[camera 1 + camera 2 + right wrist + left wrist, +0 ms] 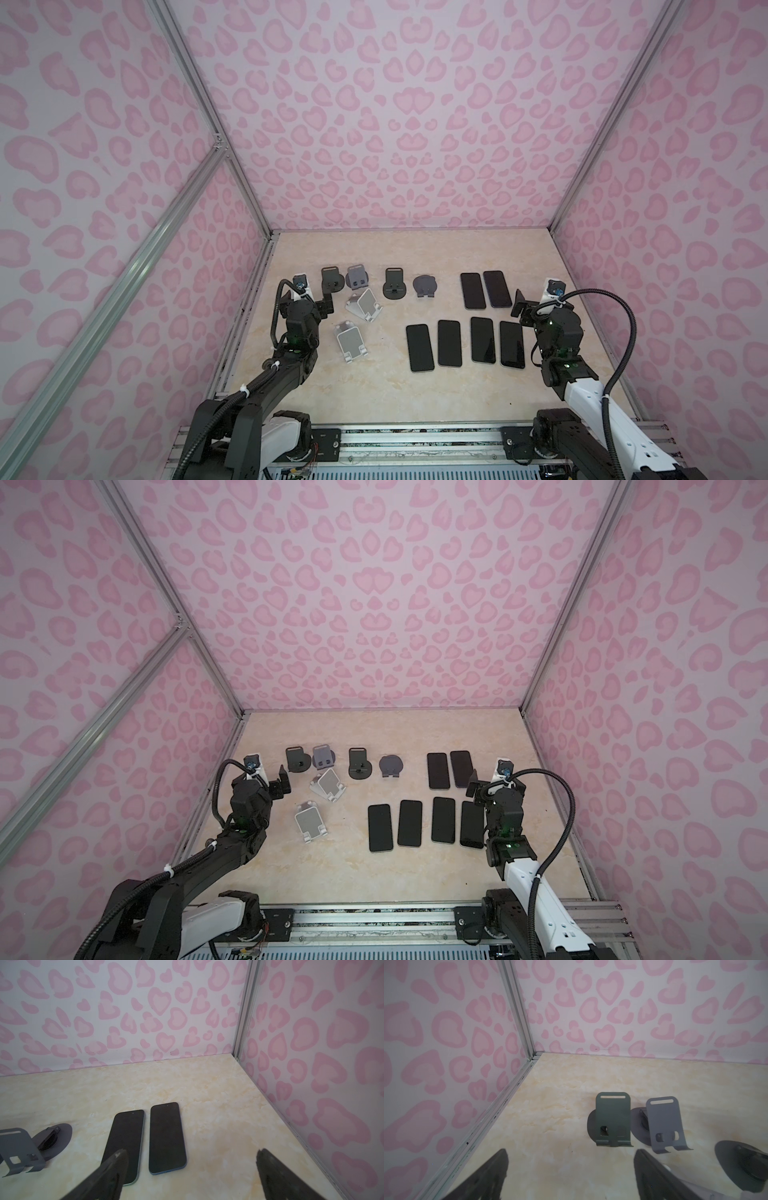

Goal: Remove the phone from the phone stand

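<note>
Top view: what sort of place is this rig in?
Likely an enclosed robot test booth: pink-patterned panel walls on aluminium framing, a marble-look tabletop, and phones and empty stands laid out.

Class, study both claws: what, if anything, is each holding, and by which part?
Nothing is held. The left claw and the right claw both stand open and empty, gripping nothing between their jaws.

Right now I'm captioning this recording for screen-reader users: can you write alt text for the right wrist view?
A dark phone and a blue-edged phone lie flat, side by side, on a beige marbled table, just beyond the open right tool. An empty grey phone stand sits at the frame's edge; pink heart-patterned walls enclose the corner.
</note>
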`<state>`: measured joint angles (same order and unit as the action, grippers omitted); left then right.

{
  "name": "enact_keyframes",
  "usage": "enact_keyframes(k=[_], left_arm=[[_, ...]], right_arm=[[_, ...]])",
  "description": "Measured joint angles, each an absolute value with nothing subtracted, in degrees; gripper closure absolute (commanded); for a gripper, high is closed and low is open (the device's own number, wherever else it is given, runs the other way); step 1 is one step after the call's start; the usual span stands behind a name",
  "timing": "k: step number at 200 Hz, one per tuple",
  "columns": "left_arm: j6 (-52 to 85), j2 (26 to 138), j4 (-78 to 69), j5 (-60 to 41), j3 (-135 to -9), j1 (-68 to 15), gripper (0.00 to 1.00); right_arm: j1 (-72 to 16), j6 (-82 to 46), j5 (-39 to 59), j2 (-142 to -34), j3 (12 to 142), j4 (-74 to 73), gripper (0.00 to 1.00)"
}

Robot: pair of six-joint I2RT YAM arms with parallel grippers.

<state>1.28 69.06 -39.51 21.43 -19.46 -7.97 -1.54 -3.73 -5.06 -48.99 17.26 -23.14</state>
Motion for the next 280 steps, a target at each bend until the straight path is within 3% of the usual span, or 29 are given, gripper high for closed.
enact_keyframes(k=[36, 82, 157, 204, 241, 280], left_arm=[[0.4, 80.1, -48.4, 21.2, -17.3, -6.9, 0.02], [3.6, 83.8, -55.3, 19.0, -16.6, -1.2, 0.02], [5.6, 84.2, -57.1, 16.9, -17.0, -0.6, 0.02], [5.6, 84.2, -57.1, 16.9, -17.0, -0.6, 0.02], [5.6, 84.2, -57.1, 16.9, -17.0, -0.6, 0.02], [5.6, 84.2, -57.1, 16.8, -17.0, -0.6, 0.02]], right_arm=[[2.5, -2.3, -1.1, -55.4, 14.6, -30.3, 0.01], [3.3, -1.3, 3.9, -65.3, 13.6, -38.0, 0.01], [3.4, -1.8, 4.5, -68.7, 11.2, -47.5, 0.01], [3.3, -1.9, 5.1, -89.7, 6.7, -70.5, 0.0], [3.2, -1.8, 6.4, -89.3, 15.9, -67.9, 0.0], [-0.6, -0.9, 0.6, -89.2, 19.1, -60.0, 0.0]])
